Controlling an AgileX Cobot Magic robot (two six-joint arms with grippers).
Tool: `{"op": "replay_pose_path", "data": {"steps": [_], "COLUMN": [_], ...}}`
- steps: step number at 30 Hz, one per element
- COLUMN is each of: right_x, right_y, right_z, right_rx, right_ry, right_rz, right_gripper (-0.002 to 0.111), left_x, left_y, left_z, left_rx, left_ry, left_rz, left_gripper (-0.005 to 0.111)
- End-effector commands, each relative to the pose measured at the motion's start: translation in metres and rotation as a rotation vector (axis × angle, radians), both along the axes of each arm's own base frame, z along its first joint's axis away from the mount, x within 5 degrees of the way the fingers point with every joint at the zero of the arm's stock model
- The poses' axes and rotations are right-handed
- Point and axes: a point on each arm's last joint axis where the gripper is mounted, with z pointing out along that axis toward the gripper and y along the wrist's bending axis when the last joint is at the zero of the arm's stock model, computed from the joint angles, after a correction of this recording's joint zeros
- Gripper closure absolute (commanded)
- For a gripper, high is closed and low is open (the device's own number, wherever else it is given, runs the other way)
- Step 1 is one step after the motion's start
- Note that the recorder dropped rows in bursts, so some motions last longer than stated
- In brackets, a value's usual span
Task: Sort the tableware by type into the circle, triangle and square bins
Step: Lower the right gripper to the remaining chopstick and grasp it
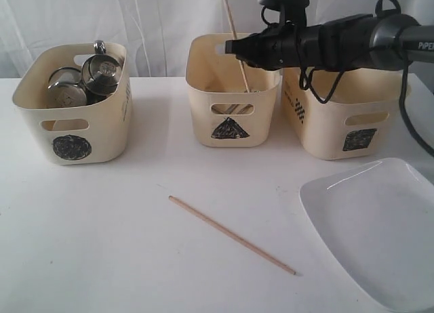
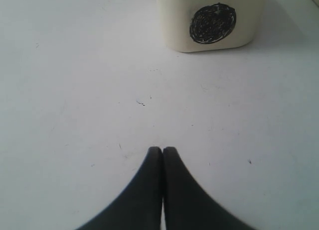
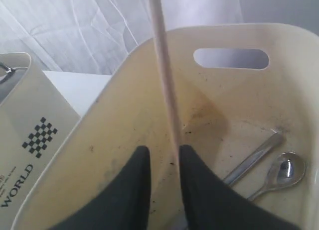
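My right gripper [image 1: 231, 47] [image 3: 164, 153] hangs open over the triangle bin [image 1: 230, 116] [image 3: 124, 120]. One wooden chopstick [image 1: 237, 52] [image 3: 163, 75] stands steeply in that bin, passing between the fingers close to one of them. A steel spoon [image 3: 284, 171] and a flat steel handle [image 3: 255, 158] lie on the bin's floor. The second chopstick [image 1: 230, 235] lies on the table in front. The circle bin [image 1: 74, 127] [image 2: 212, 26] [image 3: 30, 140] holds steel mugs [image 1: 102, 72]. My left gripper [image 2: 162, 150] is shut and empty, low over bare table.
The square bin [image 1: 339, 130] stands right of the triangle bin, under my right arm. A large white rectangular plate [image 1: 380, 232] lies at the front right corner of the white table [image 1: 102, 245]. White curtain hangs behind the bins.
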Motion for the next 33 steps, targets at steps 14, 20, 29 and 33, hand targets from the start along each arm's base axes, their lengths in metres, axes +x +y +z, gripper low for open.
{"op": "replay_pose_path", "data": {"steps": [14,20,29,33], "right_x": [-0.096,-0.139,-0.167,-0.160], "right_y": [0.026,0.078,0.129,0.135], "right_z": [0.061,0.018,-0.035,-0.051], "right_rx": [-0.319,-0.525,-0.732,-0.732], "right_ry": [0.325,0.540,0.588,0.569], "right_rz": [0.610,0.747,0.906,0.884], "right_gripper": [0.108,0.108,0.097,0.077], "left_x": [0.000,0.000,0.000,0.000], "left_y": [0.000,0.000,0.000,0.000], "left_z": [-0.001,-0.001,-0.001,-0.001], "left_rx": [-0.015,-0.015,-0.015,-0.015], "left_ry": [0.001,0.001,0.001,0.001], "left_rz": [0.005,0.005,0.005,0.005], "left_gripper": [0.107,0.107,0.107,0.107]}}
